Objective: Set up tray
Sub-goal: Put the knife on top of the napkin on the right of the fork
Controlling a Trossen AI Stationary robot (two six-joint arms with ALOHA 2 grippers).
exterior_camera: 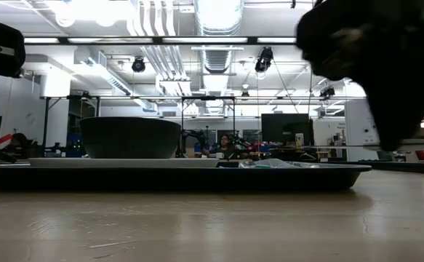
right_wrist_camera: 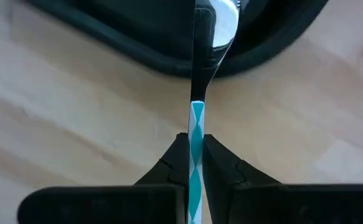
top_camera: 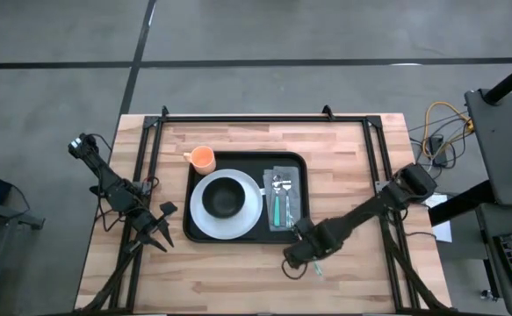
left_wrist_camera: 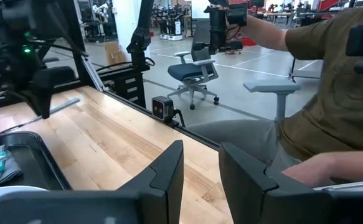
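Pinching a teal-and-white patterned knife [right_wrist_camera: 197, 134] by its handle, the right gripper [right_wrist_camera: 196, 155] hovers beside the glossy black tray [top_camera: 198, 235] mid-table (white plate [top_camera: 205, 217], dark bowl [top_camera: 226, 197] inside); left gripper [left_wrist_camera: 200, 165] gapes empty.

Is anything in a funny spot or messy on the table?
Nothing is spilled or broken. One knife with a teal patterned handle isn't lying with the other cutlery: the right end effector pinches it at the tray edge.
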